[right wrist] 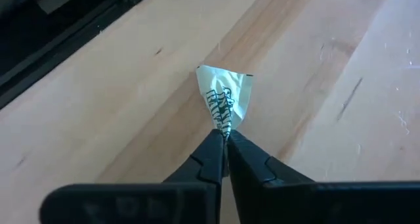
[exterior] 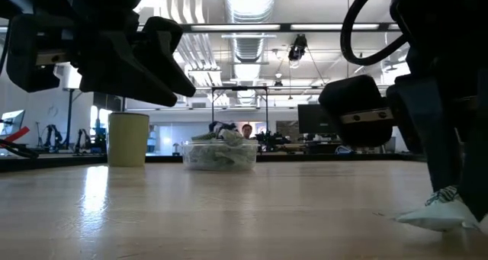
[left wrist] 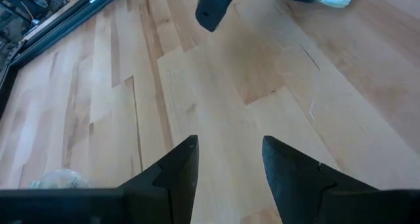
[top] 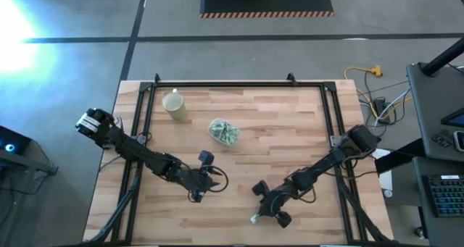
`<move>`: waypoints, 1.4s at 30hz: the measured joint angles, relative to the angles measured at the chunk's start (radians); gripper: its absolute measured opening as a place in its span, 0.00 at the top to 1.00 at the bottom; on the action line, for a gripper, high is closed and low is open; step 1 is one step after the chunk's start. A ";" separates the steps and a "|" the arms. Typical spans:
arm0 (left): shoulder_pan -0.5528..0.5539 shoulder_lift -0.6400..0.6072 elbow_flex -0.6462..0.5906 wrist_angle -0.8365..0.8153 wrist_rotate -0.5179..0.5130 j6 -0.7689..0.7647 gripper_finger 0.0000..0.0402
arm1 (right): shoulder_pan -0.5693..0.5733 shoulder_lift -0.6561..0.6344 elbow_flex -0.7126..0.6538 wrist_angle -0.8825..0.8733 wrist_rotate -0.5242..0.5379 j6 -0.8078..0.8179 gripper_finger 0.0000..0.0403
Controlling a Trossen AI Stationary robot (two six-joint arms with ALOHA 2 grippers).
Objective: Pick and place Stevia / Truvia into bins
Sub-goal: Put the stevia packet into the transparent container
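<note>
High view: the wooden table (top: 290,138) carries a clear plastic tub (top: 224,131) near its middle, heaped with green-and-white sweetener sachets (top: 227,133), and a pale yellow cup (top: 174,105) stands well apart from it toward the far left corner. The left gripper (top: 206,176) hangs over the near-left part of the table. The right gripper (top: 262,212) is down at the near edge, at a single sachet (top: 256,219) lying there.

Low view: the yellow cup (exterior: 128,139) and the tub (exterior: 221,154) stand far back; the sachet (exterior: 435,212) touches the tabletop at the near right, its top pulled up between the dark fingers (exterior: 450,168) above it.

Left wrist view: the left gripper (left wrist: 226,161) has its fingers apart over bare wood, holding nothing.

Right wrist view: the right gripper (right wrist: 223,140) has its fingertips pressed together, clamped on the crumpled top end of the sachet (right wrist: 225,94), which fans out beyond them over the wood.
</note>
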 joint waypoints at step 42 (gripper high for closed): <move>-0.002 -0.011 0.001 -0.197 -0.318 -0.075 0.62 | -0.236 -0.251 0.000 -0.225 0.893 -0.240 0.97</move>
